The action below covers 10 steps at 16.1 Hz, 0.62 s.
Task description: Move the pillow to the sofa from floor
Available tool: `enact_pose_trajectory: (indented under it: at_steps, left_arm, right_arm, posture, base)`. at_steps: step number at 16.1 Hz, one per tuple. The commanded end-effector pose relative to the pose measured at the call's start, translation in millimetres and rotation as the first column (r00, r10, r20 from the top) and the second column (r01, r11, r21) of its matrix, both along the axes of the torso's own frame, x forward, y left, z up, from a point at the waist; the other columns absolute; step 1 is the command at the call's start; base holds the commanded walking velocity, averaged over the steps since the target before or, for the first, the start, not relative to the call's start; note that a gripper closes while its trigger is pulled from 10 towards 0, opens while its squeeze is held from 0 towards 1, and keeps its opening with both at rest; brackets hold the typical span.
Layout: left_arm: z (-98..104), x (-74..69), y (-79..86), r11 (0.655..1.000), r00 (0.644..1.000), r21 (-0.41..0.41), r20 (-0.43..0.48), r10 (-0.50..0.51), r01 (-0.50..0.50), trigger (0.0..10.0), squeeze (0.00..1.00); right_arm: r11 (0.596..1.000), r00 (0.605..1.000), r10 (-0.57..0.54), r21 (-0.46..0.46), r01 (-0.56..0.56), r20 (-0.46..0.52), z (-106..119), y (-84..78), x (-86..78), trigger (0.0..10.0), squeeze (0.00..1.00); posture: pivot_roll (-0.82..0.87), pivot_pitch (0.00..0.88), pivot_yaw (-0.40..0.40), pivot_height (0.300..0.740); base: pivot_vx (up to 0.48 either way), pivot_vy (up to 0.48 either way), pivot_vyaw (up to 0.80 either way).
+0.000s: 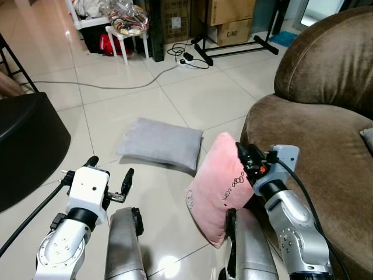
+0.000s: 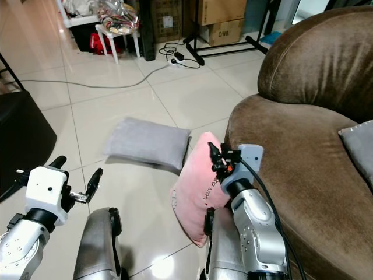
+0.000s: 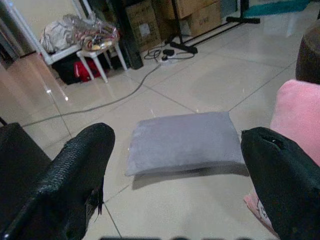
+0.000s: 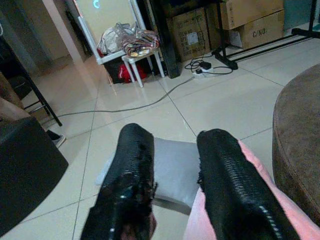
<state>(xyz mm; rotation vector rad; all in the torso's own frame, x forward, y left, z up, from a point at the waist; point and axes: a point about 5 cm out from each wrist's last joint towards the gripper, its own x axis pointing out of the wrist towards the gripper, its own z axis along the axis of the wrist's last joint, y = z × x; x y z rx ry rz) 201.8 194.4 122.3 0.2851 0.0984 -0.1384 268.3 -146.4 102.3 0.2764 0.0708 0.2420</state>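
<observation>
A pink pillow [image 1: 218,192] stands upright against the front of the brown sofa [image 1: 315,140], its lower corner close to the tiled floor. My right gripper [image 1: 243,156] is open and empty near its top edge; in the right wrist view pink fabric [image 4: 197,220] shows between the black fingers [image 4: 127,175]. A grey pillow [image 1: 160,143] lies flat on the floor just beyond it. My left gripper [image 1: 109,169] hovers open and empty low on the left, short of the grey pillow [image 3: 185,142].
A black rounded object [image 1: 23,146] sits on the floor at my left. A grey cable [image 1: 105,87] runs across the tiles to a power strip [image 1: 186,60]. A white stool [image 1: 131,35] and cardboard boxes [image 1: 230,23] stand at the back. A grey cushion [image 2: 358,146] rests on the sofa.
</observation>
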Motion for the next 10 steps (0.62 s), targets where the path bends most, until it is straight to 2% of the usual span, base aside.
enact_pose_trajectory:
  at_steps: [1,10]
  left_arm:
    - [-2.0,-0.9,1.8,1.0,1.0,0.012,-0.007,0.013,-0.013,10.0,0.0]
    - [-2.0,-0.9,1.8,1.0,1.0,0.012,-0.007,0.013,-0.013,10.0,0.0]
  right_arm:
    - [1.0,1.0,-0.009,-0.012,0.009,-0.005,0.6,-1.7,-1.1,10.0,1.0]
    - [1.0,1.0,-0.009,-0.012,0.009,-0.005,0.6,-1.7,-1.1,10.0,1.0]
  posture:
    - [-0.06,0.0,0.0,0.478]
    - [-0.06,0.0,0.0,0.478]
  base:
    - [0.0,0.0,0.0]
    - [0.0,0.0,0.0]
